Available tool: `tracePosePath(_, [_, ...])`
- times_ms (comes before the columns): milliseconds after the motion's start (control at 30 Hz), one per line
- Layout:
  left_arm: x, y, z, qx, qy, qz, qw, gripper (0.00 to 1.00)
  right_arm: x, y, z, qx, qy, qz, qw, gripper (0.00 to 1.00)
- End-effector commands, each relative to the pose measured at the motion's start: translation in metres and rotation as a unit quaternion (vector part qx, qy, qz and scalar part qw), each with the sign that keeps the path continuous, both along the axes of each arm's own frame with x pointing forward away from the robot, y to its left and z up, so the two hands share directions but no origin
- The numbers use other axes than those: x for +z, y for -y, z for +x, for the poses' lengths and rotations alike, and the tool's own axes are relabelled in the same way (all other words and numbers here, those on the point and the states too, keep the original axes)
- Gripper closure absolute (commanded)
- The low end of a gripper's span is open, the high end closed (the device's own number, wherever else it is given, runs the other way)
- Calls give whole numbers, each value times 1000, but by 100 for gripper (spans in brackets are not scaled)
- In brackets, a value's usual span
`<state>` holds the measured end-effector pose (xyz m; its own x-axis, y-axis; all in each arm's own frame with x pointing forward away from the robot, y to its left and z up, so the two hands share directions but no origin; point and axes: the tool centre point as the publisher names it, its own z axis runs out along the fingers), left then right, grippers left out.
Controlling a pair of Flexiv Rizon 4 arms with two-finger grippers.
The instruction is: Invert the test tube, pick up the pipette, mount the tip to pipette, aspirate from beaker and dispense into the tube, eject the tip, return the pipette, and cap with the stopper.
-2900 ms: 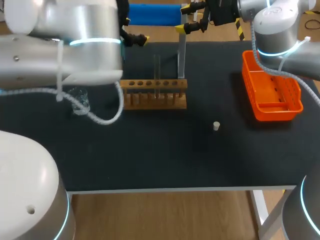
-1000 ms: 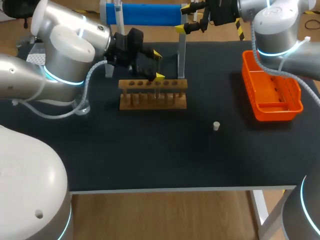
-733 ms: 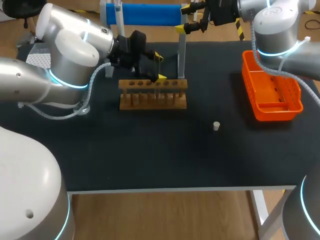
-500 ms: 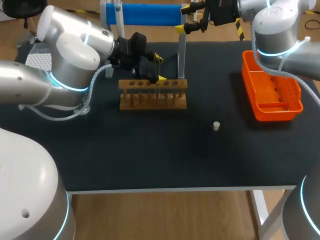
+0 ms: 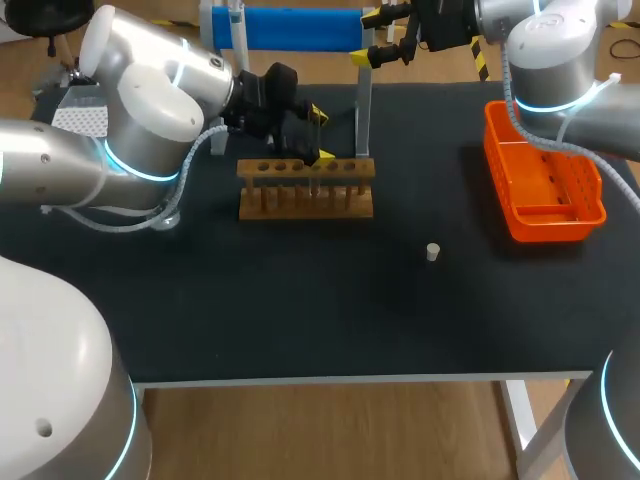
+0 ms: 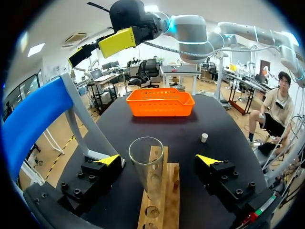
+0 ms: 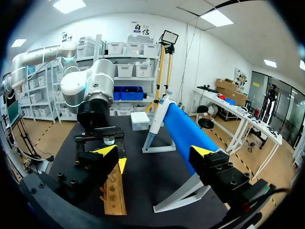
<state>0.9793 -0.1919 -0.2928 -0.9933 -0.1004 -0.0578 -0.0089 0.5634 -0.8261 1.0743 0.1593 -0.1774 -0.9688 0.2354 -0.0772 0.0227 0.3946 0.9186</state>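
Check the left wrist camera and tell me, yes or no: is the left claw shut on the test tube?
No, the left claw has its yellow-tipped fingers wide apart on either side of the test tube, neither one touching it.

From high above and behind the robot, looks down over the whole table (image 5: 300,320), near edge to far edge, from well back. From the left wrist, sits low and very close above the wooden rack (image 6: 157,205); faces right along it toward the orange basket (image 6: 160,102). From the right wrist, hangs at the far edge; faces left along the blue stand (image 7: 188,131). Shares rack and stand across all three views. Shares basket and stopper (image 5: 432,252) between head and left wrist only.
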Motion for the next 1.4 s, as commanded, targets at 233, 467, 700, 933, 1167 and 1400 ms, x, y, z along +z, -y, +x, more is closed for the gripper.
tracePosePath(233, [0,1,2,-1,-1,1,1000,0,0,1,0,1,-1,0,1000,0])
tracePosePath(467, [0,1,2,-1,-1,1,1000,0,0,1,0,1,-1,0,1000,0])
tracePosePath(700, [0,1,2,-1,-1,1,1000,0,9,19,-38,-7,13,-18,1000,0])
tracePosePath(933, [0,1,2,-1,-1,1,1000,0,12,61,-119,-20,30,-37,999,0])
tracePosePath(1167, [0,1,2,-1,-1,1,1000,0,-6,91,-199,-51,20,-46,997,0])
tracePosePath(1400, [0,1,2,-1,-1,1,1000,0,-42,113,-254,-99,15,-63,993,0])
